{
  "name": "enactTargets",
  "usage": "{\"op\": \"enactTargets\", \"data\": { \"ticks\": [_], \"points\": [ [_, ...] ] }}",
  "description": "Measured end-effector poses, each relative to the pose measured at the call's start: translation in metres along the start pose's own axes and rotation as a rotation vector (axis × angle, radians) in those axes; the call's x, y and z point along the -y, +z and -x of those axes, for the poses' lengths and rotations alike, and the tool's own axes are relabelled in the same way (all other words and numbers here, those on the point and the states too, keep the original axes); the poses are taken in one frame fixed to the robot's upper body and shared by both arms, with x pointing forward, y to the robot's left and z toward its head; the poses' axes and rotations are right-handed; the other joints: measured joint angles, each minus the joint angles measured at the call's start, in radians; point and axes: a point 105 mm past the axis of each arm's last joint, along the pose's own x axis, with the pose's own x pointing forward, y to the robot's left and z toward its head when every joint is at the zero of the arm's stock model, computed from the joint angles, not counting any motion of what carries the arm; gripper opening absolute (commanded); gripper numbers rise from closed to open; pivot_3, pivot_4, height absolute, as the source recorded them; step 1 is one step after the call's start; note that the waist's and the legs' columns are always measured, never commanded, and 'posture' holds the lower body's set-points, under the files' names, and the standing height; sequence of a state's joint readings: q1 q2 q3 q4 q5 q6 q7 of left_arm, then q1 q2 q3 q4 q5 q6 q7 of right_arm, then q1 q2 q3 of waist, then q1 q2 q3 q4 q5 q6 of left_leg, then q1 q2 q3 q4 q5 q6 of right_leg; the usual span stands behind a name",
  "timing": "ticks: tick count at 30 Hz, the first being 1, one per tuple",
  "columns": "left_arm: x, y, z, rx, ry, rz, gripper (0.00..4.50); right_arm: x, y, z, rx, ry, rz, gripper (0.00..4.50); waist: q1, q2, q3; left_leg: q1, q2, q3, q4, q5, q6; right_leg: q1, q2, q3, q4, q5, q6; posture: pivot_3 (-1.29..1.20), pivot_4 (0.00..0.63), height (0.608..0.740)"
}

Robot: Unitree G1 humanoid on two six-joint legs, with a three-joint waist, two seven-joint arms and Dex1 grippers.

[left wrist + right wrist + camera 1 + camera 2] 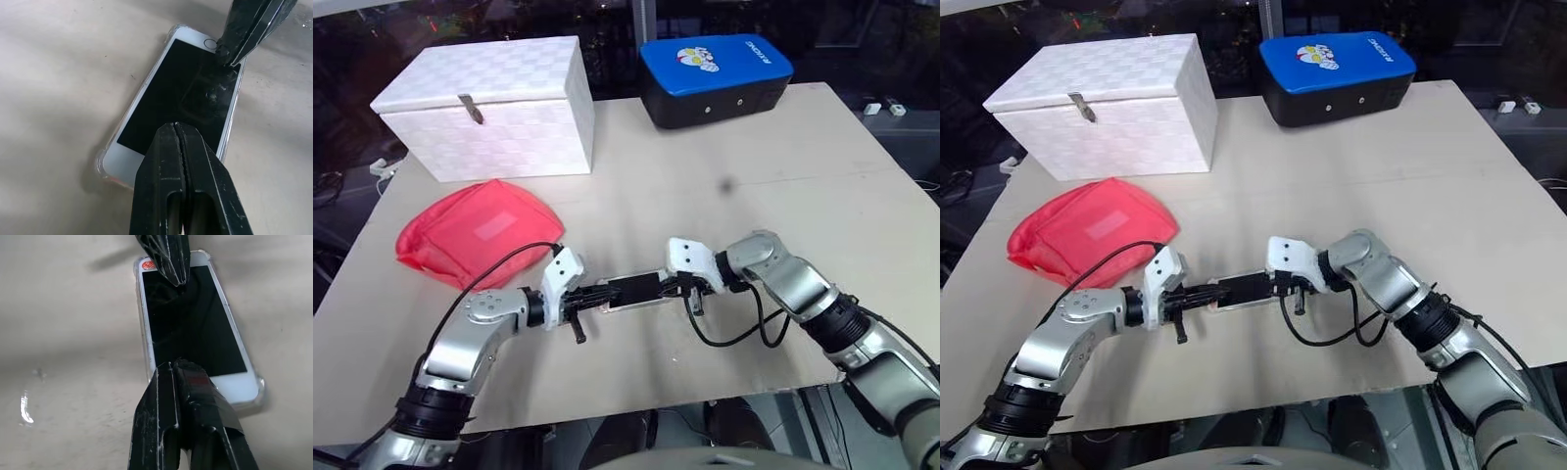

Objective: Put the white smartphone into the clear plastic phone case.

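Bench [783, 176]: pale, flat top; carries all items listed.

White smartphone [636, 289]: lies flat, screen up, near the front edge of the bench, well apart from the white box. White bezel, black screen.

Clear plastic phone case [100, 164]: transparent rim and bumper corners show around the smartphone's edges; the smartphone sits inside it.

Left claw [597, 295]: fingers pressed together, gripping nothing; tip over one end of the smartphone, at its screen. Whether it touches the glass cannot be told.

Right claw [677, 285]: fingers pressed together, gripping nothing; tip over the opposite end of the smartphone. The two claws face each other along the smartphone's length.

White box [489, 108]: woven texture, lidded, metal clasp; at the far left of the bench, beyond the smartphone.

Red pouch [475, 230]: soft, flattened; between the white box and the smartphone, to the left.

Blue-topped case [715, 78]: black base, cartoon print; at the far edge of the bench, beside the white box.
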State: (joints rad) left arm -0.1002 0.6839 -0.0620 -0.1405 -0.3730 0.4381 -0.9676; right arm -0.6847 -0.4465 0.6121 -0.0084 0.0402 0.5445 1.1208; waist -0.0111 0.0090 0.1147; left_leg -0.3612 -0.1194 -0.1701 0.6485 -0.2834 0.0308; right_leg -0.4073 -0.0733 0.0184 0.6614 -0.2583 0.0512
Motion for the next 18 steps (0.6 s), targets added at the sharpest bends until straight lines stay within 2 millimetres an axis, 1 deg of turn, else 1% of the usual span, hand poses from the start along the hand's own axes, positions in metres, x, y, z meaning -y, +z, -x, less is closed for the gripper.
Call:
{"op": "enactTargets", "data": {
  "ticks": [4,6,8,10,11,13,16,17,18],
  "points": [
    [0.0,-0.001,-0.002,0.0,0.004,0.0,0.02,0.001,0.0,-0.001,-0.052,0.024,0.039,0.0,0.0,0.0,-0.002,0.001,0.0,0.0,0.0,0.0,0.0,0.001,0.0,0.0,0.0,0.0,0.0,0.0,0.15,0.74],
    [0.001,-0.003,-0.003,-0.002,0.006,0.003,0.02,-0.001,-0.007,-0.003,-0.089,0.046,0.03,0.0,0.001,-0.001,-0.004,0.001,0.0,0.0,0.0,0.0,0.0,0.001,0.0,0.0,0.0,0.0,0.0,0.0,0.15,0.74],
    [0.001,-0.003,-0.004,-0.004,0.006,0.002,0.02,0.0,-0.008,-0.003,-0.099,0.057,0.026,0.0,0.002,-0.002,-0.007,0.002,0.0,0.0,0.0,0.0,0.0,0.003,0.0,0.0,0.0,0.0,0.0,0.0,0.15,0.74],
    [0.002,-0.004,-0.005,-0.007,0.006,0.004,0.02,0.001,-0.01,-0.003,-0.107,0.065,0.023,0.0,0.002,-0.002,-0.008,0.006,0.0,0.0,0.0,0.0,0.0,0.006,0.0,0.0,-0.001,0.0,0.0,0.0,0.15,0.74],
    [0.002,-0.005,-0.005,-0.007,0.006,0.007,0.02,0.001,-0.011,-0.003,-0.11,0.066,0.022,0.0,0.002,-0.002,-0.008,0.009,0.0,0.0,-0.001,-0.003,0.004,0.009,0.0,0.0,-0.001,0.0,0.0,0.0,0.15,0.74],
    [0.003,-0.007,-0.006,-0.009,0.007,0.015,0.02,0.002,-0.012,-0.006,-0.111,0.072,0.014,0.0,0.002,-0.003,-0.01,0.016,0.0,0.0,-0.005,-0.003,0.005,0.015,0.0,0.0,-0.002,-0.001,0.001,0.0,0.15,0.74],
    [0.004,-0.009,-0.006,-0.01,0.011,0.023,0.02,0.003,-0.013,-0.01,-0.084,0.057,0.016,0.0,0.001,-0.004,-0.012,0.02,0.001,-0.001,-0.007,-0.003,0.005,0.019,0.001,0.0,-0.002,-0.001,0.001,0.0,0.15,0.74],
    [0.004,-0.009,-0.006,-0.007,0.013,0.024,0.02,0.003,-0.014,-0.011,-0.051,0.035,0.001,0.0,0.001,-0.004,-0.012,0.021,0.001,-0.001,-0.007,-0.003,0.005,0.02,0.001,0.0,-0.002,-0.001,0.001,0.0,0.15,0.74],
    [0.005,-0.01,-0.006,0.001,0.013,0.029,0.02,0.002,-0.015,-0.011,0.019,0.0,-0.038,0.0,0.002,-0.005,-0.011,0.021,0.001,-0.002,-0.007,-0.003,0.005,0.02,0.001,0.0,-0.003,-0.001,0.001,0.0,0.15,0.74]
  ]
}}
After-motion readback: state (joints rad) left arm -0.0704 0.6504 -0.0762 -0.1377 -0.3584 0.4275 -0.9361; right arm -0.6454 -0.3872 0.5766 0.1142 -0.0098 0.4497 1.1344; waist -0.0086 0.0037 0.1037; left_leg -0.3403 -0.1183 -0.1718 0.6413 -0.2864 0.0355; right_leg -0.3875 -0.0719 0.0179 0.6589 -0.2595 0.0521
